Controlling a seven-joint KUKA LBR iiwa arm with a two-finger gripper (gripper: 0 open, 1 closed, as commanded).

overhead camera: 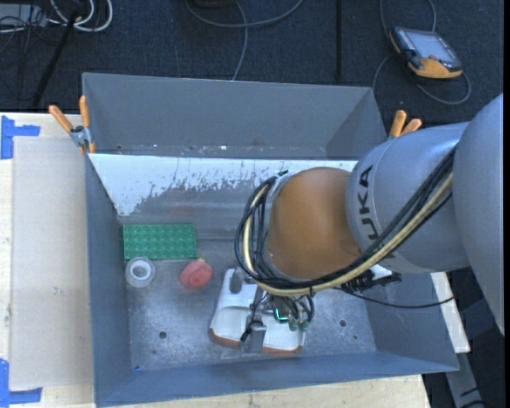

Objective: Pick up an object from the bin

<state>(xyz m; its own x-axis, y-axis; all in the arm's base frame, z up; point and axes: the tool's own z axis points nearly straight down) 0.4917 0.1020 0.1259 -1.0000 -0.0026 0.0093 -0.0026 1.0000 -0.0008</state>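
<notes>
My gripper [257,328] hangs low in the front middle of the bin, directly over a white object with an orange-brown lower edge [228,321] that lies on the bin floor. The gripper's body hides the middle of that object, so I cannot tell whether it touches or holds it. A small red rounded thing [195,274] lies just left of the white object. Further left sits a clear ring-shaped piece [139,271].
A flat green studded plate [159,241] lies at the left of the bin floor, behind the clear ring. The arm with its orange cover and cables reaches in from the right and hides part of the bin's right half.
</notes>
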